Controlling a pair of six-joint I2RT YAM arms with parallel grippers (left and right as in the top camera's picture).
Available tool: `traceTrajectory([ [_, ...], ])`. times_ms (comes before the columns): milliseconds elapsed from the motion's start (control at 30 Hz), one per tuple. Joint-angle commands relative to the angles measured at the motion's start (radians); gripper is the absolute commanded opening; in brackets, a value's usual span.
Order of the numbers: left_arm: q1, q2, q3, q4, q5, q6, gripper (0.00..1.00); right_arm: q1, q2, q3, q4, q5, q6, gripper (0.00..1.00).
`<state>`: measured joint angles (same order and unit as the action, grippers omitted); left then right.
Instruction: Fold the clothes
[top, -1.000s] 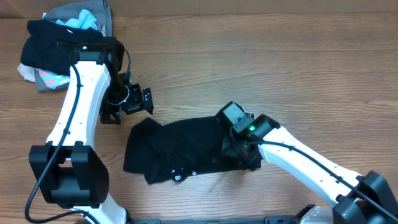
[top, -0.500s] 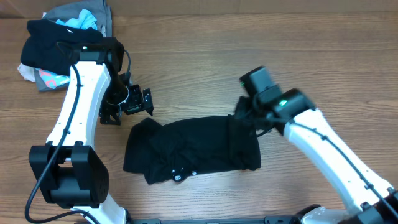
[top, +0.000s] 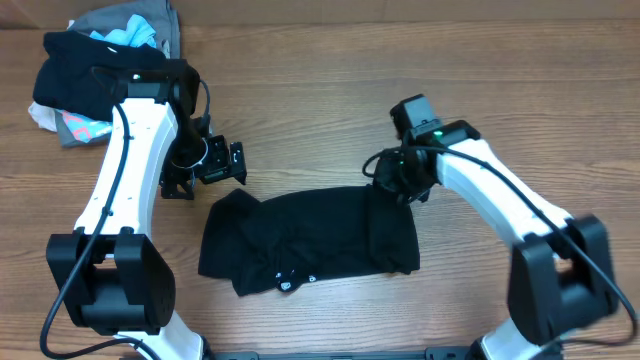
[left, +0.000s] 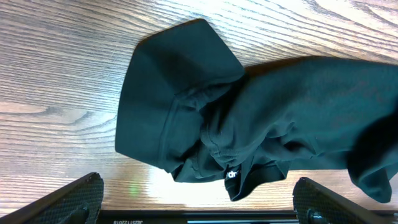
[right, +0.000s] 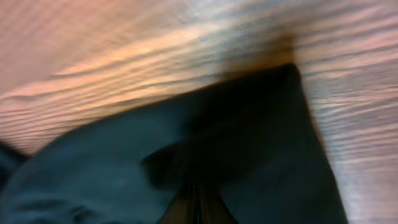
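Note:
The black T-shirt lies crumpled on the wooden table, low in the middle. Its small white logo shows near the front edge. In the left wrist view the shirt fills the middle and right, with the logo at its lower edge. My left gripper is open and empty, above bare table just past the shirt's far left corner; its fingers frame the view. My right gripper is at the shirt's far right corner, shut and empty just above the fabric; that view is blurred.
A heap of mixed black, grey, light-blue and pink garments lies at the far left corner, behind the left arm. Bare wood stretches across the far right half of the table.
My right gripper has moved from the shirt's right middle up to its far right corner, and the right side of the shirt now lies flatter. The left arm has not moved.

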<state>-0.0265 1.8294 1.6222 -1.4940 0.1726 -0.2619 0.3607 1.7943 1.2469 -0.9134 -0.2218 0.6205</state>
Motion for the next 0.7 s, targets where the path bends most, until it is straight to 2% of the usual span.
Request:
traceTrajectory([
  [0,-0.008,0.001,-0.006,0.000,0.012,0.015,1.00,-0.001,0.062,-0.017,0.010,-0.073,-0.016,0.04],
  [433,-0.008,0.001,-0.006,0.002,0.012,0.012,1.00,0.000,0.066,-0.002,0.014,-0.196,-0.019,0.04],
  [667,-0.008,0.001,-0.006,0.003,0.011,0.016,1.00,-0.017,-0.105,0.067,-0.089,-0.159,-0.020,0.04],
])
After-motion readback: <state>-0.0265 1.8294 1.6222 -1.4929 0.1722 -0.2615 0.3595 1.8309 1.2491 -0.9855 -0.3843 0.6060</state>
